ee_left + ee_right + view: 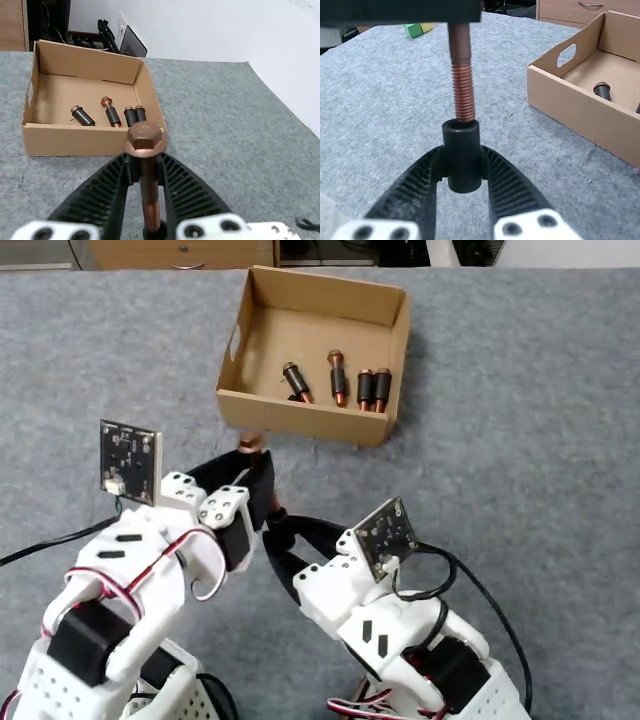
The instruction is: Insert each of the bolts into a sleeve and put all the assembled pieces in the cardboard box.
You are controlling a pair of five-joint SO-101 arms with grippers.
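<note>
A grey bench (520,440) carries an open cardboard box (300,418) at its far side, just beyond two white arms set side by side. The left claw (145,167) is clamped on the shank of a copper bolt (144,142), whose flanged hex head points toward the box and lies close to its near wall in the high view. The right claw (462,162) is closed around a black sleeve (461,150), held in line with the bolt. The bolt's threaded end meets the sleeve's open mouth and appears to sit a little way inside, though how deep cannot be told. The two claws are close together, between the arms and the box. Inside the box, near its front wall, lie four assembled pieces (337,377), copper bolts in black sleeves. The two at the right of the high view lie side by side. A small green block (417,30) sits on the bench, well apart from the box.
</note>
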